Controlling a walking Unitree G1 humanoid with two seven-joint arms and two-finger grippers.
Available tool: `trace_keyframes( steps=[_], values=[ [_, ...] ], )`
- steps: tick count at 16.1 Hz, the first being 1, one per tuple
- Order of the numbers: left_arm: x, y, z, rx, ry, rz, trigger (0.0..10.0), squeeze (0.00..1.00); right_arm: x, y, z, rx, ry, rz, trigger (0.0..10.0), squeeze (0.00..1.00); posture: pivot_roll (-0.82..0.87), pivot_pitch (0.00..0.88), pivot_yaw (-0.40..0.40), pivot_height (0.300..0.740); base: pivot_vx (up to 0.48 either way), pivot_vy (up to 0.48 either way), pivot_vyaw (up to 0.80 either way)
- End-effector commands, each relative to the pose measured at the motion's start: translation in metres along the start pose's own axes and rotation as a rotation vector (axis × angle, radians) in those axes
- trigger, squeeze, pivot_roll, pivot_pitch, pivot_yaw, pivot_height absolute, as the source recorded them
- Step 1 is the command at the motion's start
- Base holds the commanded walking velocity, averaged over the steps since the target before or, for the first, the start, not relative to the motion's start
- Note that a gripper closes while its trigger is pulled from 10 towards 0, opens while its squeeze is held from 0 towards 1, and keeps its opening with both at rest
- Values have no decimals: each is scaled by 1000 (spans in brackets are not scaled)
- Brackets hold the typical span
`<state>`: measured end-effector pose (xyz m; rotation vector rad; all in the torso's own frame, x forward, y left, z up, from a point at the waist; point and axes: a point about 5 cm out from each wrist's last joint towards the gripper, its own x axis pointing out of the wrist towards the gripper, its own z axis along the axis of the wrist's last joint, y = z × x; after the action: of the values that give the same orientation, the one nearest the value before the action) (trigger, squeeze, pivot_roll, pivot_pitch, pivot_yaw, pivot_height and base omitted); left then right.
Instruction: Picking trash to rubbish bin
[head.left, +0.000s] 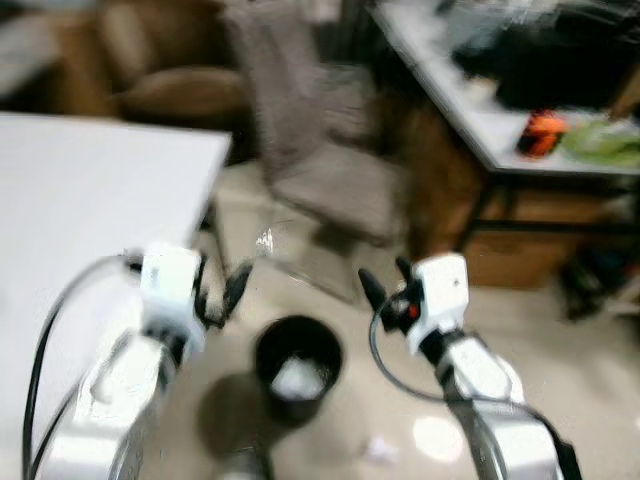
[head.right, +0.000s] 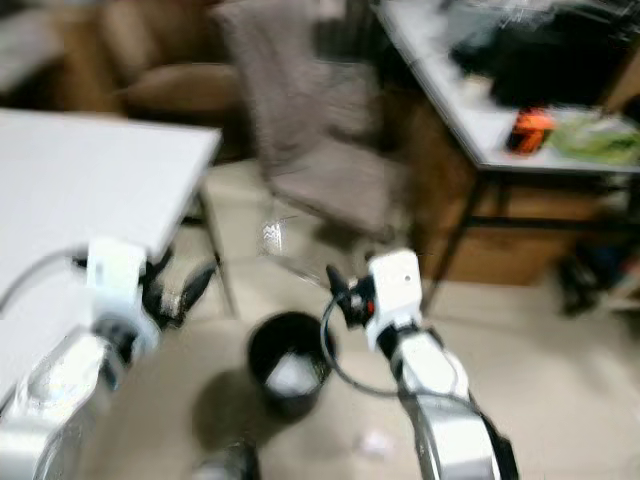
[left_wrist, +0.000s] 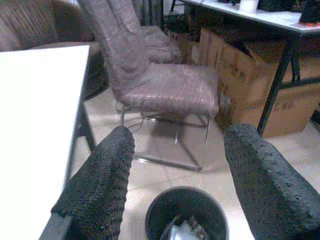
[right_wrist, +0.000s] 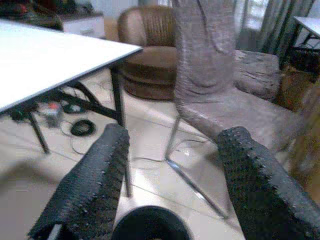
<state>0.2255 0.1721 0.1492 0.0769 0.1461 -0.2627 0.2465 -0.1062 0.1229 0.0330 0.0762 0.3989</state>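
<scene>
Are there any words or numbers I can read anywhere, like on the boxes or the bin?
Brown cardboard box under the white table: dark print on its side, too blurred to read.
Round black rubbish bin on the floor: no label to be seen.
Orange and black object on the table: too blurred to tell any writing.
So no text here can be read.

I see a round black bin (head.left: 297, 368) standing upright on the floor. White crumpled trash (head.left: 296, 378) lies inside. Another small white scrap (head.left: 379, 449) lies on the floor nearby.
</scene>
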Motion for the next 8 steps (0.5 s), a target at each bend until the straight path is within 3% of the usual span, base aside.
trace_keyframes(
  steps=[1, 6, 8],
  values=[
    [2, 0, 11, 17, -36, 1, 10000, 0, 0, -3, 3, 17, -10, -15, 10000, 0, 34, 0, -47, 740, -319, 0, 0],
    [-2, 3, 10, 28, -26, 17, 10000, 0, 4, 6, 5, 5, -11, 60, 10000, 0, 53, 0, -61, 740, -318, 0, 0],
    [-2, 5, 13, 26, -38, 31, 10000, 0, 6, 8, 6, -30, -19, 79, 10000, 0, 56, 0, -66, 740, -304, 0, 800]
  ],
)
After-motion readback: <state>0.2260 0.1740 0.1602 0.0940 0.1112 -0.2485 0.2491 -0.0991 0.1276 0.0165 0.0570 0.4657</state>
